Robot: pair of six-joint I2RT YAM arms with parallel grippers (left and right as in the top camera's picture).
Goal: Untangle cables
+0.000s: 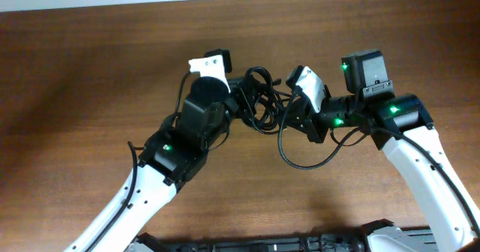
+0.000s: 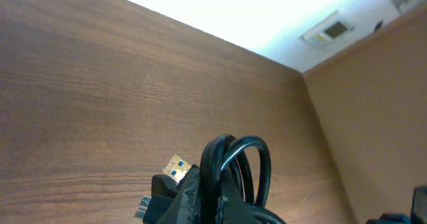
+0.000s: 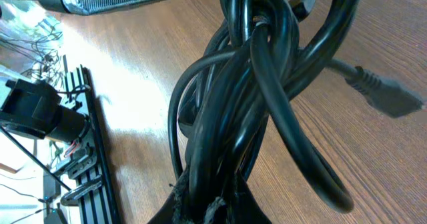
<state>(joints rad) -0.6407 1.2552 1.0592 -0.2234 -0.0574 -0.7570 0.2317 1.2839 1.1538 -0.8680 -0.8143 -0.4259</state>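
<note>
**A:** Where are the cables (image 1: 260, 100)?

**B:** In a knot over the middle of the counter (image 1: 90, 72), strung between the two arms; the left gripper (image 1: 238, 96) is clamped on one side of the bundle and the right gripper (image 1: 291, 111) on the other; both are closed on cord, near each other with the knot between them.

**A:** Why grip it from both sides?

**B:** My guess is so the knot can be drawn apart; one side anchors while the other pulls; the bundle is clear of the wood.

**A:** Anything loose yet?

**B:** A slack loop (image 1: 300, 160) trails out below the right gripper and hangs in the air. In the right wrist view several strands wind round each other above the fingers, and a moulded plug (image 3: 387, 99) juts out to the side. The left wrist view shows a doubled loop standing up with a USB plug (image 2: 176, 167) just beside it.

**A:** Any containers?

**B:** None in view; no tray, box or bin, so nothing is stored in anything; the cords sit only in the grippers, clear of the wood.
</note>
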